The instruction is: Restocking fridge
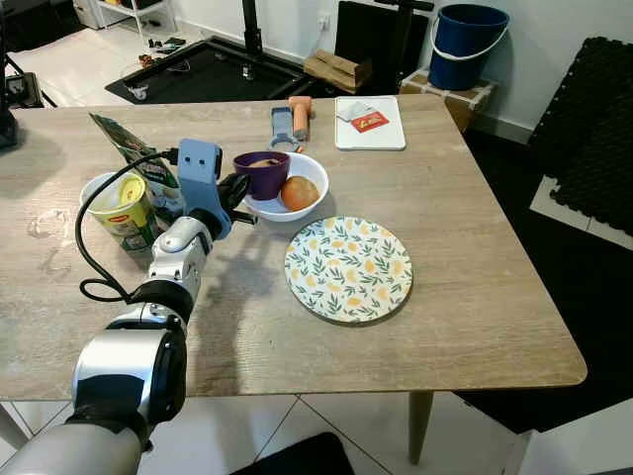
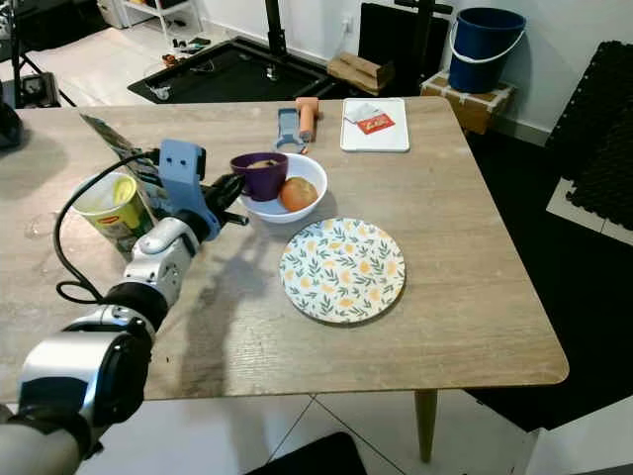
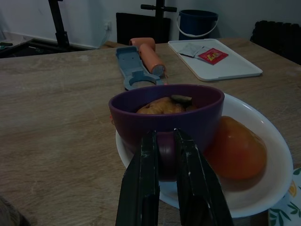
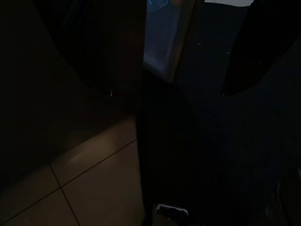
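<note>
Purple bowl (image 3: 167, 115) contents partly hidden; left claw (image 3: 164, 141) fingers near its wall.

- A pale wood-grain counter (image 1: 475, 297) with rounded corners stands on a tapered wooden leg (image 1: 419, 426).
- White glossy floor tiles (image 1: 69, 59) lie beyond it, with a black floor mat (image 1: 213, 71).
- A dark blue plastic bucket (image 1: 467, 44) sits on a cardboard box (image 1: 450, 97) by the white wall (image 1: 564, 40).
- Black foam mats (image 1: 591, 119) lie at the right.
</note>
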Available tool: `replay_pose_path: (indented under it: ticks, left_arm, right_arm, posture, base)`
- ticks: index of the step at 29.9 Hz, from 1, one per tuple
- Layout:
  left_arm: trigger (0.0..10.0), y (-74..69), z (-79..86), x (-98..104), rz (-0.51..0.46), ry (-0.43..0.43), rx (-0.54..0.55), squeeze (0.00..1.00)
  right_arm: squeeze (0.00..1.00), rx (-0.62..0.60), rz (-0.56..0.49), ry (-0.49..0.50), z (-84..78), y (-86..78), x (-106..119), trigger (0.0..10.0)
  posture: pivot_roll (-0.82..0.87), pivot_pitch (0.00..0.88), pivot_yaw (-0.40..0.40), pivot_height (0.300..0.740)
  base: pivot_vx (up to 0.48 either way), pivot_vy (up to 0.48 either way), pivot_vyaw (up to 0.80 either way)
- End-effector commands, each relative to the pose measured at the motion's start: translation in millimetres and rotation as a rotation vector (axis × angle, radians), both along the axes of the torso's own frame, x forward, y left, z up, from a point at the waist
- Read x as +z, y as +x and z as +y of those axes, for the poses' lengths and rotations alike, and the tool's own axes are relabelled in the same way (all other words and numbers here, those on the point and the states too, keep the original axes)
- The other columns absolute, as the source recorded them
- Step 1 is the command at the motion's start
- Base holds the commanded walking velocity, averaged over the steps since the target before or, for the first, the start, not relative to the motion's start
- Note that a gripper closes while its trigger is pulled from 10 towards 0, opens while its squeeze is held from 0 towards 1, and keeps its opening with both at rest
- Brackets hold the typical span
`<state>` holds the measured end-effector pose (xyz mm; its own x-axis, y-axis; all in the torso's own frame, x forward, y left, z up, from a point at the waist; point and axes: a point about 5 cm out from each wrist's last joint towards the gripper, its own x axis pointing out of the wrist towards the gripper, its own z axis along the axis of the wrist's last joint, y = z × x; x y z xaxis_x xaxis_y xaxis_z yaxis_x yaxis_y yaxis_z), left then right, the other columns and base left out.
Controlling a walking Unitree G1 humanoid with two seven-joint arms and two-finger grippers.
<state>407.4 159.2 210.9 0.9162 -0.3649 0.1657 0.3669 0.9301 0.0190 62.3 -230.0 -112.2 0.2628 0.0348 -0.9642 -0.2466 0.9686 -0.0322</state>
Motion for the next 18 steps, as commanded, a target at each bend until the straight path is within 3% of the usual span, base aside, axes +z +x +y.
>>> replay_pose_path:
  ticks: [1,2,3,4,18]
  left_arm:
    - [0.0,-1.0,0.2,-6.7,0.025,-0.001,-0.003,0.00]
    - [1.5,-0.8,-1.1,-2.6,0.001,0.019,-0.010,0.00]
    - [1.5,-0.8,-1.1,-2.6,0.001,0.019,-0.010,0.00]
    - [10.0,-0.4,-4.7,5.0,-0.042,0.051,-0.028,0.00]
    - [10.0,-1.7,-23.9,45.3,-0.255,0.090,-0.102,0.00]
  right_arm:
    - [0.00,-0.011,0.030,0.005,1.0,-9.9,-1.8,10.0]
    - [0.00,-0.010,0.029,0.006,2.2,-9.1,-2.0,10.0]
    - [0.00,-0.010,0.029,0.006,2.2,-9.1,-2.0,10.0]
    - [0.00,-0.006,0.028,0.006,3.8,-7.8,-2.2,10.0]
    - [0.00,0.005,0.011,0.005,5.6,2.3,-1.3,10.0]
  posture:
    - [-0.14,0.231,0.062,0.740]
    - [-0.14,0.229,0.062,0.740]
    - [-0.14,0.229,0.062,0.740]
    - [-0.14,0.227,0.061,0.740]
    - [-0.13,0.200,0.059,0.740]
  base:
    - [0.000,0.000,0.00]
    - [0.000,0.000,0.00]
    - [0.000,0.000,0.00]
    - [0.000,0.000,0.00]
    - [0.000,0.000,0.00]
